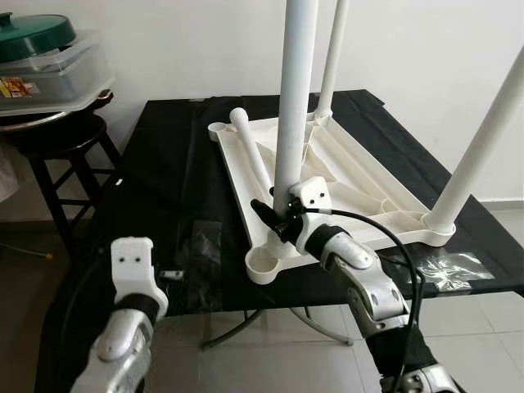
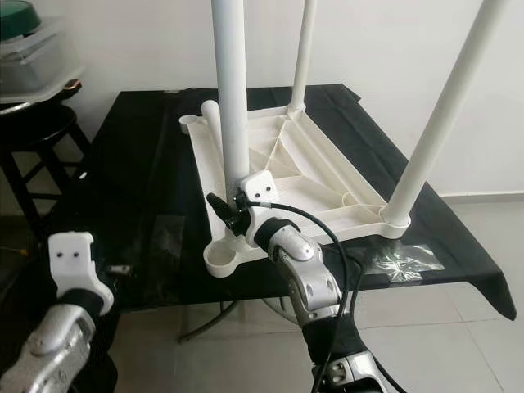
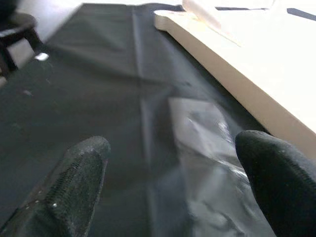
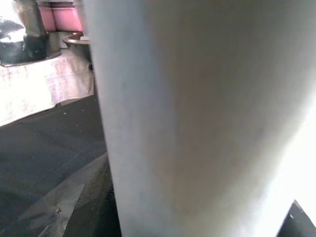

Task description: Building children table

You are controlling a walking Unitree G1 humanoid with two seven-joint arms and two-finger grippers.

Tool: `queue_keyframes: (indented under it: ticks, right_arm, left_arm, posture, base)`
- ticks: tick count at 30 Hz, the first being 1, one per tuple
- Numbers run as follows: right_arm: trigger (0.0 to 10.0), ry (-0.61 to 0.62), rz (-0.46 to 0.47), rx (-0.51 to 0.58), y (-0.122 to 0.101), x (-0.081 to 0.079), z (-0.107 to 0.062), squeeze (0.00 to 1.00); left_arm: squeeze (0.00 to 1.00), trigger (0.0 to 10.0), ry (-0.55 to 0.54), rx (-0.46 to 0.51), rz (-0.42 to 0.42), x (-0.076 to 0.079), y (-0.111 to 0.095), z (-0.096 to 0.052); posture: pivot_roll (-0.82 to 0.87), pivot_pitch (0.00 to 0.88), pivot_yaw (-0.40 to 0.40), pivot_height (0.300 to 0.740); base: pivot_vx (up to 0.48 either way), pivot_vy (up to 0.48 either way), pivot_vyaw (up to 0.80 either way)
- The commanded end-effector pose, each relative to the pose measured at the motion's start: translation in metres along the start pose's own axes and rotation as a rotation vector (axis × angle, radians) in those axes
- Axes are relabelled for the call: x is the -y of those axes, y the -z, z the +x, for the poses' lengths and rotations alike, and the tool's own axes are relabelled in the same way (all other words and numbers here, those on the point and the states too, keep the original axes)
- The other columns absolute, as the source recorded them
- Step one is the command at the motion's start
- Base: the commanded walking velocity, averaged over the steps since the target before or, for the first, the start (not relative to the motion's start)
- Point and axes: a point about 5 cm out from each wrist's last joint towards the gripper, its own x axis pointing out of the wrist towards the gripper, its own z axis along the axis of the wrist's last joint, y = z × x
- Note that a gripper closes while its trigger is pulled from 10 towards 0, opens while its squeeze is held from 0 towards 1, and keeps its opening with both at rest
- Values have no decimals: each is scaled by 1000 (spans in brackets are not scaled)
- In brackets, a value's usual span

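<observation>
Far upper left of the head view, a green-lidded pot on clear plastic boxes (image 1: 49, 61) sat on a dark wooden stool (image 1: 70, 155), parked clear of the job. Lower left, the left gripper (image 3: 170, 182) hovered low over the black cloth-covered table (image 1: 155, 180), fingers spread wide with nothing between them; its wrist camera looked across a crinkled clear plastic bag (image 3: 207, 133) lying on the cloth just beside the tabletop's edge. It looked like a waiting hand, kept out of the way.

Centre frame, the white plastic children's tabletop (image 1: 352, 192) lay upside down, ribbed underside up, so the corner sockets faced the ceiling, which is why the legs stood upward. One loose white leg (image 1: 250, 147) lay across it at the upper-left corner, beside an unfilled socket there. The empty near corner socket (image 1: 264, 264) sat at the table's front edge.

Just above it, the right gripper (image 1: 274, 217) was pinching the tall white tube leg (image 1: 293, 90) near its foot, holding it upright; I'd judge it was steering that leg toward the near socket. The wrist view showed the tube pressed up close.

Behind, a thin-looking rear leg (image 1: 332, 57) stood seated, and at right a slanting-looking corner leg (image 1: 483, 147) was planted. A second clear wrapper (image 1: 446, 266) lay at lower right.
</observation>
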Motion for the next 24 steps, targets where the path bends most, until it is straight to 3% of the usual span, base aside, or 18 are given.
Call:
queue_keyframes:
  ticks: [1,5,9,21,24]
  right_arm:
    - [10000,-3,1,10,1,-4,-2,0]
    - [10000,-4,6,5,7,-6,-5,0]
    - [10000,-25,26,0,18,-12,-8,0]
    - [10000,-49,40,14,17,-16,-5,0]
    - [10000,-54,39,27,15,-16,-5,0]
  left_arm:
    - [0,10000,-3,30,27,3,-3,-4]
    - [0,10000,0,22,9,4,2,-6]
    - [0,10000,5,20,53,4,5,-4]
    - [0,10000,-17,29,102,3,6,-2]
    - [0,10000,-20,36,116,3,5,-1]
  posture:
    - [-17,43,-6,740]
    - [-10,36,-7,740]
    - [-2,33,-8,740]
    - [0,30,-6,740]
    - [0,29,-5,740]
  base:
    - [0,0,0]
    - [0,0,0]
    - [0,0,-800]
    - [0,0,-800]
    - [0,0,0]
